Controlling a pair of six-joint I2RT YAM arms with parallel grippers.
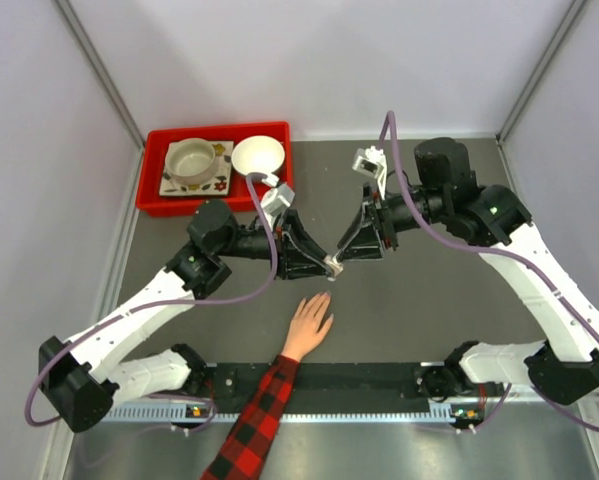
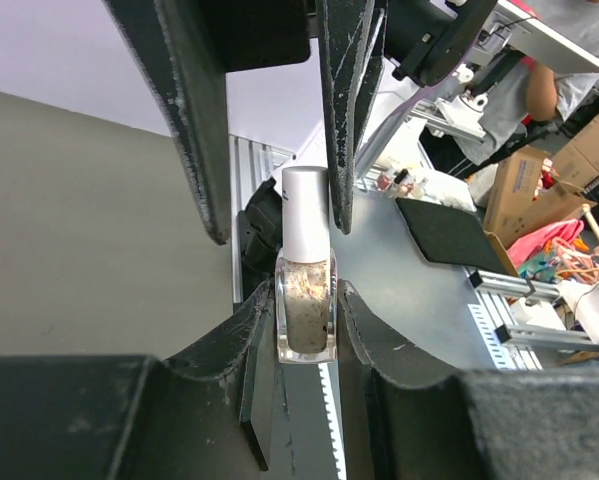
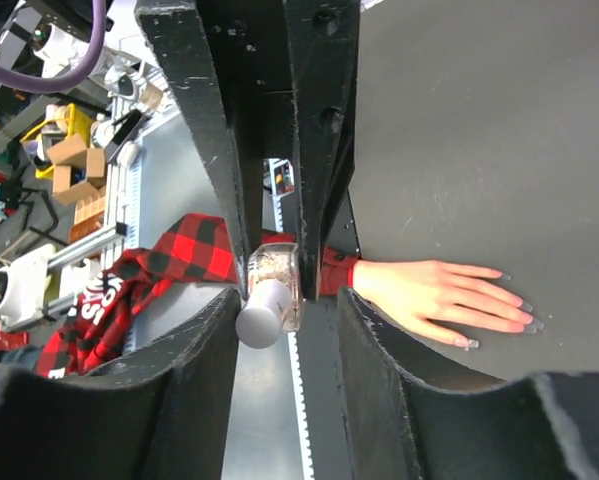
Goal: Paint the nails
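The job is at its opening step. The left end effector [image 2: 306, 300] is clamped on the glass body of the nail polish bottle [image 2: 306, 322], held above the middle of the desk [image 1: 449, 300]. The right end effector [image 3: 289, 300] comes in from 3 o'clock and straddles the white cap [image 3: 262, 318]. Its jaws are apart: the cap sits against one finger with a gap on the other side, so it is not gripped yet.

The cap is on the bottle and no brush is out. The nails [image 3: 467, 343] look pale in the right wrist view, and I cannot tell whether any carries colour. By my reading everything is left to do: close on the cap, twist it off, draw the brush, then coat each nail.

The hand [image 1: 309, 322] lies flat at 6 o'clock of the bottle, fingers pointing toward 12 to 1 o'clock, its plaid sleeve [image 1: 259, 415] running off toward 7 o'clock. A red tray [image 1: 154, 170] at 11 o'clock holds a cup on a flowered plate [image 1: 191, 160] and a white bowl [image 1: 258, 155], well apart from the work. Nothing lies between bottle and hand; the crowding comes from the two arms meeting just above the fingertips
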